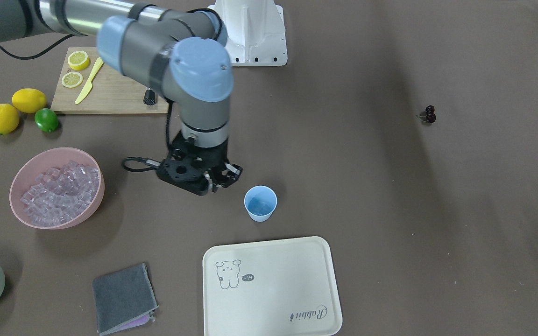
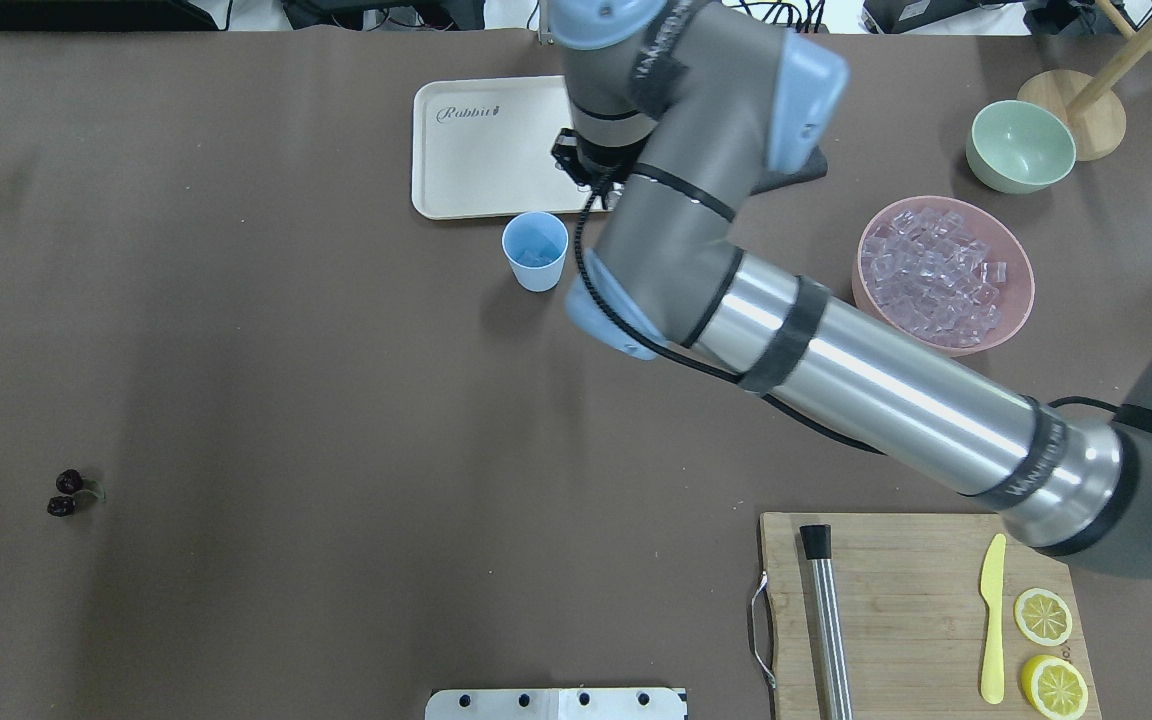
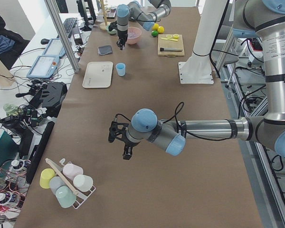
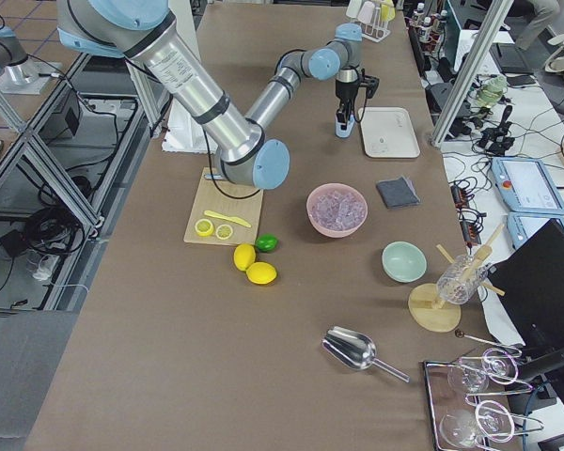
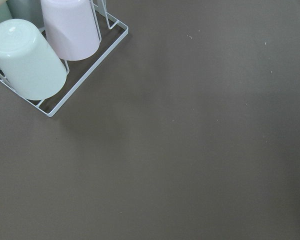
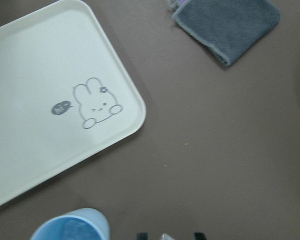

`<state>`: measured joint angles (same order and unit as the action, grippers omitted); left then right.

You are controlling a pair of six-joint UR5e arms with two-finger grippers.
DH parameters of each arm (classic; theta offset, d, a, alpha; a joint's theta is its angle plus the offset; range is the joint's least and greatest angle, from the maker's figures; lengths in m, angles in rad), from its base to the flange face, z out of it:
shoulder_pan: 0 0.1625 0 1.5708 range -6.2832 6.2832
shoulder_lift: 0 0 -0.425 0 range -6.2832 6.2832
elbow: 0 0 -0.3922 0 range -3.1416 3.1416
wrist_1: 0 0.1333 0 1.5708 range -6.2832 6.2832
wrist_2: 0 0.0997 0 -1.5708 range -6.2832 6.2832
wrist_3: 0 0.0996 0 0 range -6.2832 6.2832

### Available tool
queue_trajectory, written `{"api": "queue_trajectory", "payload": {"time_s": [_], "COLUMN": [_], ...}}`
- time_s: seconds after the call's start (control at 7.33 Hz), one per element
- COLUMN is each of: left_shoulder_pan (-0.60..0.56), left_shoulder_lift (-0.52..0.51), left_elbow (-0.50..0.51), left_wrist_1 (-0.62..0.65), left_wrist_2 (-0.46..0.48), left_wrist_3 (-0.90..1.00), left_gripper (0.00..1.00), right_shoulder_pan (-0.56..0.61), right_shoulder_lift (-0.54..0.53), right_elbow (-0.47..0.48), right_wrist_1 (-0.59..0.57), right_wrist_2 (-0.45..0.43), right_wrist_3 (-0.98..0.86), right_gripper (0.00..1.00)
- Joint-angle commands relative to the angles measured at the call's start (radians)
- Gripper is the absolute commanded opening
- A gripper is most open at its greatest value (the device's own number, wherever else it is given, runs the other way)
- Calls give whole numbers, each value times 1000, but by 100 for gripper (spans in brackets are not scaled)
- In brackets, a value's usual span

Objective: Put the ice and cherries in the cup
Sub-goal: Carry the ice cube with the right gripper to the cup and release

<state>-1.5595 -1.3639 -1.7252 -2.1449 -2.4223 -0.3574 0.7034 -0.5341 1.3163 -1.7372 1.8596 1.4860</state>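
Your robot's right gripper (image 1: 220, 182) hangs low over the brown table (image 1: 367, 186), just beside the small light-blue round cup (image 1: 260, 203). Two dark fingertips (image 6: 142, 236) peek in at the bottom edge of the right wrist view with a gap between them. So little of them shows that you cannot tell if they hold anything. The left gripper (image 3: 127, 153) is far off toward the other end of the table. It shows only in the side view, with its fingers wide apart.

The cup stands upright on the table between the right gripper and the cream tray (image 1: 287, 280), near the tray but not on it. Most of the clear ice cubes (image 1: 59, 191) sit heaped in the big pink bowl (image 1: 89, 215). A few lie in the bottom of the cup. The two dark red cherries (image 1: 430, 114) lie on the table on the robot's left side, well apart from the cup.

You can read "Rabbit" in curly letters in one corner of the tray. It also has a little drawn animal with a speech bubble that says "hi". A folded grey cloth (image 1: 122, 296) lies near the tray.

In the left wrist view, a mint-green cup (image 5: 27, 60) and a pale pink cup (image 5: 70, 25) rest in a white wire rack (image 5: 85, 82).
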Motion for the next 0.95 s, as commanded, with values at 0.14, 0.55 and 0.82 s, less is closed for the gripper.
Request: {"api": "queue_trajectory", "payload": {"time_s": [0.14, 0.55, 0.82], "left_shoulder_pan": [-2, -1, -1], "left_shoulder_lift": [2, 12, 14], "left_elbow": [7, 15, 15], "left_wrist_1": [0, 0, 0], "left_wrist_2": [0, 0, 0], "left_wrist_3": [-2, 2, -2], "left_gripper": [98, 98, 98], "right_shoulder_pan": [-56, -65, -90], "right_shoulder_lift": [83, 86, 66], "right_elbow": [-234, -247, -217], "right_wrist_1": [306, 326, 314], "right_wrist_2": [-95, -92, -86], "right_wrist_3": [100, 90, 36], "right_gripper": [29, 37, 98]}}
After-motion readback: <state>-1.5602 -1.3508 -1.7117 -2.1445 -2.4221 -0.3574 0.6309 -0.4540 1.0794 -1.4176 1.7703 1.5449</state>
